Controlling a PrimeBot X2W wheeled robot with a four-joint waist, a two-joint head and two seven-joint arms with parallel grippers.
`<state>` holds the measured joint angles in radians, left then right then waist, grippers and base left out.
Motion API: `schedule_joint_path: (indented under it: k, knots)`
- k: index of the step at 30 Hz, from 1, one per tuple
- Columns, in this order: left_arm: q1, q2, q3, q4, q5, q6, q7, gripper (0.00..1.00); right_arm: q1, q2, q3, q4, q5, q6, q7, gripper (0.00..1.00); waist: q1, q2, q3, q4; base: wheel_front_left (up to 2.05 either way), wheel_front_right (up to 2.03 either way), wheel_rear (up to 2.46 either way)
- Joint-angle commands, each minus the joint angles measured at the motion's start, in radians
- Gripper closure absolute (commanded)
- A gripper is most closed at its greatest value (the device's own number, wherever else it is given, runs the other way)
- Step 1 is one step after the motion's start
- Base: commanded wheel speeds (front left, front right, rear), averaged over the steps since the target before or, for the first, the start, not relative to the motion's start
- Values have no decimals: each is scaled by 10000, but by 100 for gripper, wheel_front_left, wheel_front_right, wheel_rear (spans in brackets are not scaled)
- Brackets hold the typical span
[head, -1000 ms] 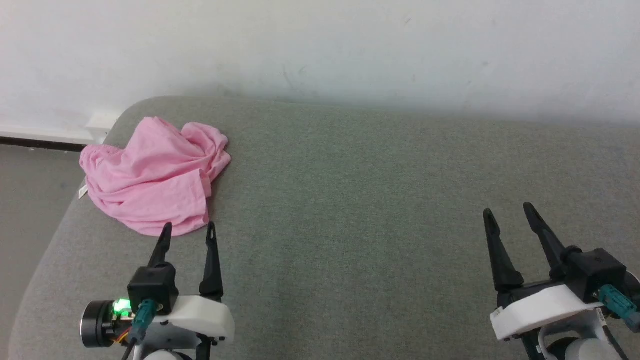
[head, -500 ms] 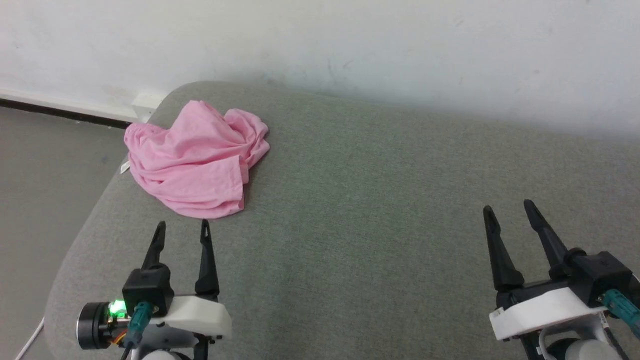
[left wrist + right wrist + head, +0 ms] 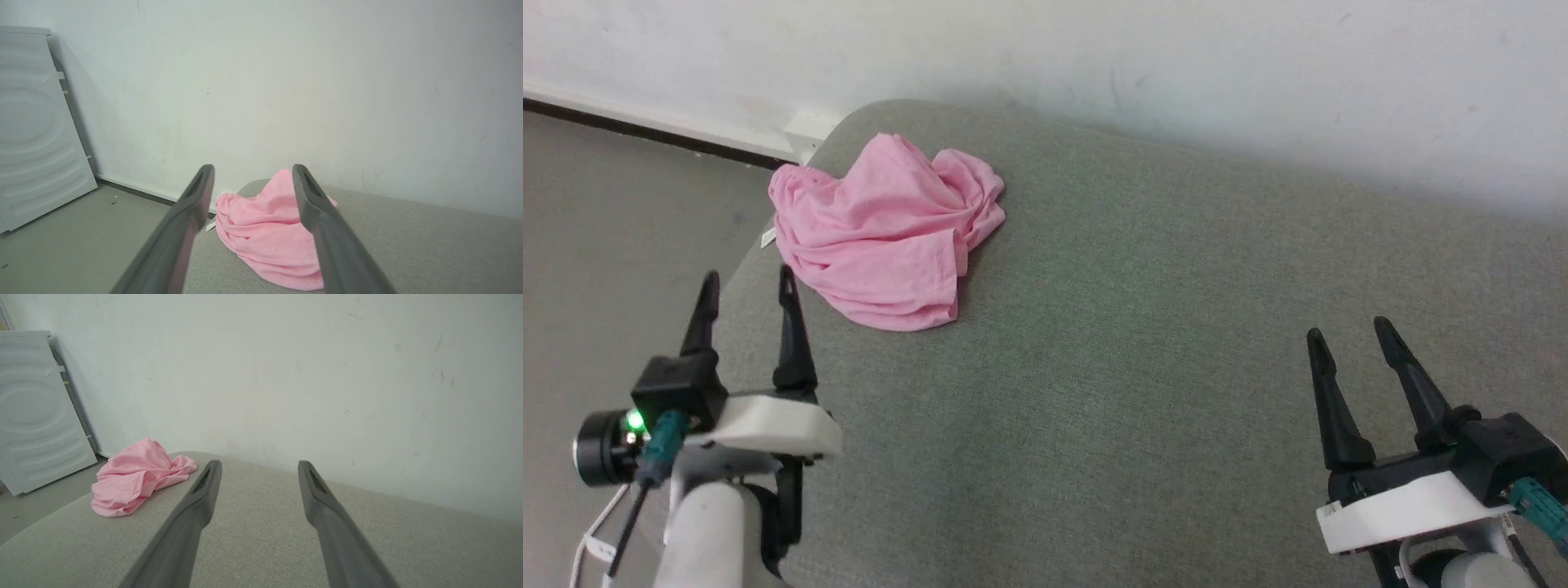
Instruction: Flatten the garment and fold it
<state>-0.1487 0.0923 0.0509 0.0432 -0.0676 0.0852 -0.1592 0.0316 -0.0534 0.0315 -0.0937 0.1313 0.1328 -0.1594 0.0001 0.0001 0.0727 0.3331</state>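
The robot's head has turned to the left, so the whole picture has slid, and the crumpled pink soft shorts now sit nearer the middle of the head view. The shorts themselves have not moved. They lie in a heap at the far left corner of the grey cloth-covered pad, with a small white tag poking out at the edge.

The left gripper has swung out to the left and forward. It now hangs by the pad's left edge, just beside the near left side of the heap, not touching it. Its two dark fingers point up the view, spread apart, with nothing between them. That looks like a reach for the shorts, so the flattening has not begun.

The right gripper stays low at the right, well apart from the shorts. Its fingers are spread and empty too.
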Motion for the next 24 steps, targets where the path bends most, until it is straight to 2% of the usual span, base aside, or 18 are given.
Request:
schedule_joint_path:
  k: [1, 3, 9, 14, 20, 24]
  knots:
    - [-637, 276, 216, 377, -71, -189, -106, 0, -66, 17, -3, -129, -78, -14, -105, 0, -1, -1, 339, 54, 0, 0, 0]
    - [-922, 354, 309, 611, -139, -265, -126, 0, -107, 17, 1, -158, -117, -14, -126, 0, -1, -1, 465, 44, 0, 0, 0]
    - [-3117, 1139, 380, 2657, -259, -813, -160, 0, -445, 19, -56, -357, -398, -15, -252, 0, -1, -1, 1393, -87, 0, 0, 0]
    - [-5246, 1769, 420, 4467, -681, -1386, 622, 0, -861, -1, -60, -564, -619, -16, -356, 0, -1, -1, 2307, -334, 0, 0, 0]
    - [-7142, 2596, -85, 6127, -1107, -1848, 2271, 0, -1351, -164, 42, -897, -815, -17, -482, 0, -1, -1, 3321, -762, 0, 0, 0]
    - [-7918, 2958, -1186, 6715, -2146, -1922, 4128, 0, -1600, -208, 51, -1132, -867, -17, -565, 0, -1, -1, 3897, -1047, 0, 0, 0]
